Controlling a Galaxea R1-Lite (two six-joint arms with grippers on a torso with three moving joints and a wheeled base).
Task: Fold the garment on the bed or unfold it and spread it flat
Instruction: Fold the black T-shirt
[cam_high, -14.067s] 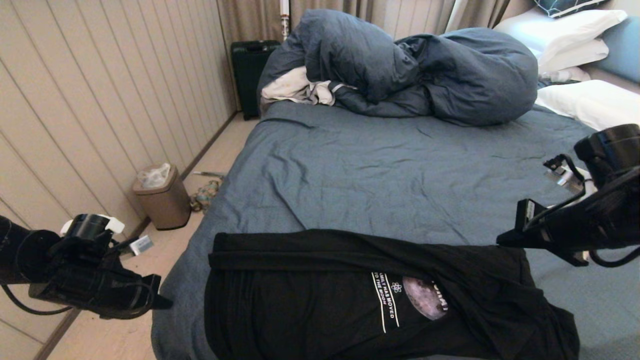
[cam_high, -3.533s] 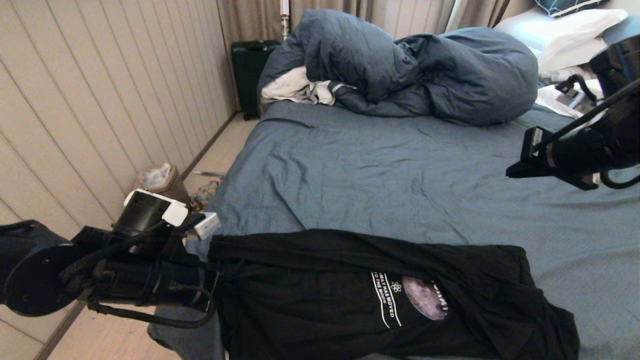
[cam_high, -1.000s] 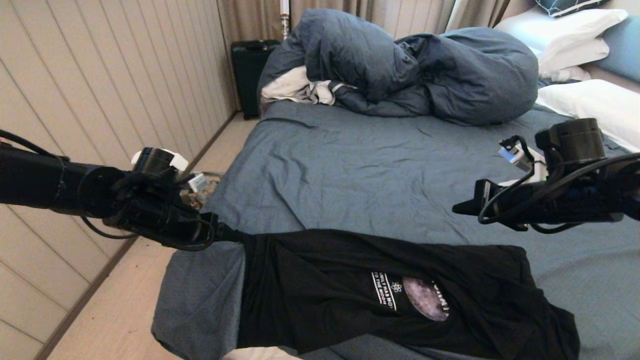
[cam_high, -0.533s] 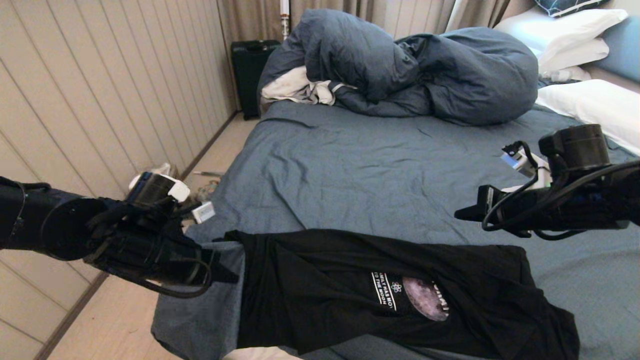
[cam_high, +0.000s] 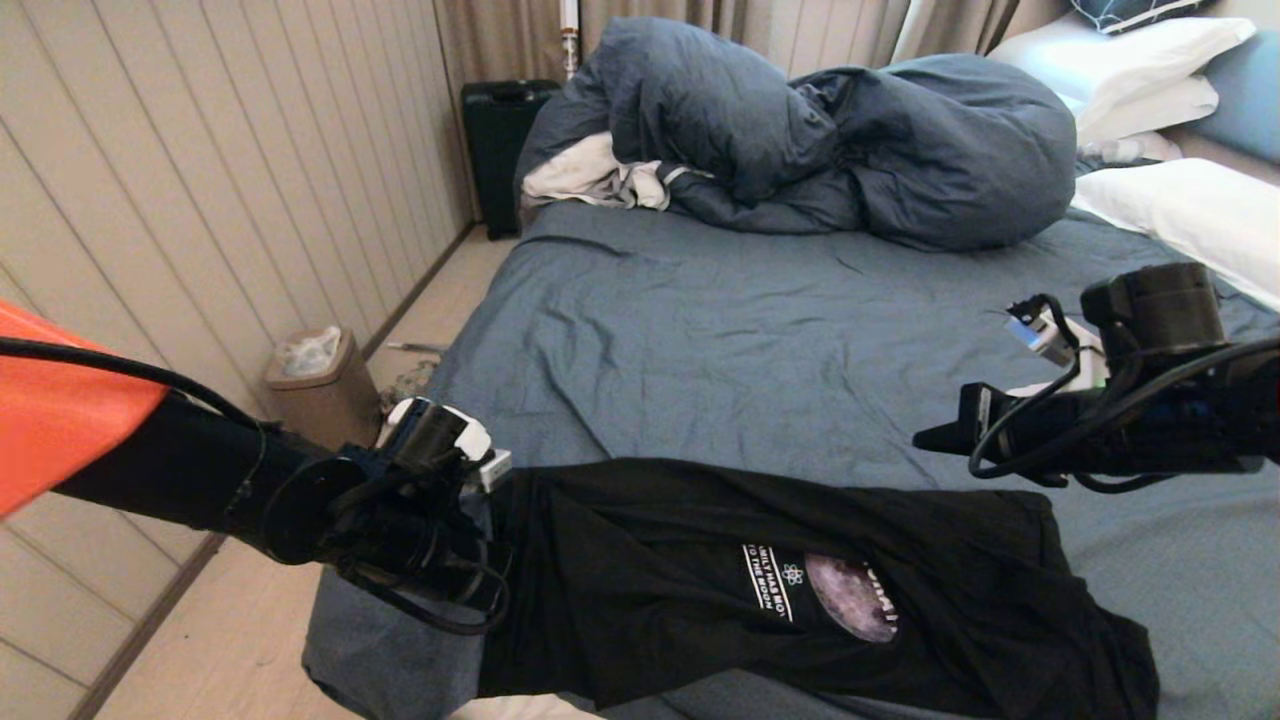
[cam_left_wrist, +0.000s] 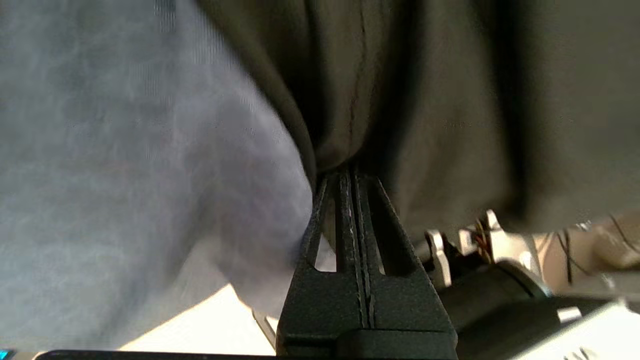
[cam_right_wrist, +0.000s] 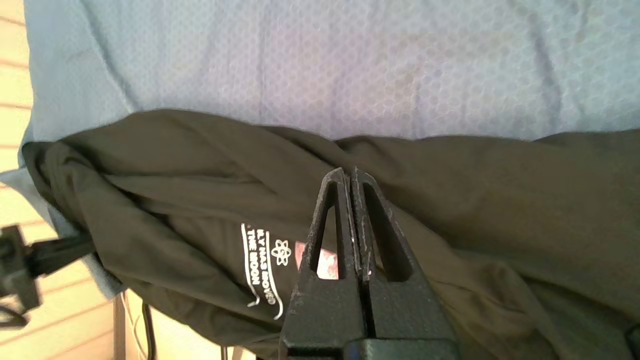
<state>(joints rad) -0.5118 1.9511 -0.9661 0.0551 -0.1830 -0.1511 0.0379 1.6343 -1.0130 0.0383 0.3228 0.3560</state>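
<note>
The garment, a black T-shirt with a grey moon print and white lettering, lies crumpled lengthwise along the near edge of the bed. My left gripper is at its left edge, near the bed's corner. In the left wrist view the left gripper is shut, with a bunch of the garment gathered at its tips beside the blue sheet. My right gripper hovers shut and empty above the garment's right part. In the right wrist view the right gripper hangs over the garment.
A bulky dark-blue duvet with a white cloth fills the far side of the bed. White pillows lie at the right. On the floor at the left stand a bin and a black case, by the panelled wall.
My left gripper has moved from the garment's far left corner to its left edge and shut there on the fabric. The right gripper has sunk slightly.
</note>
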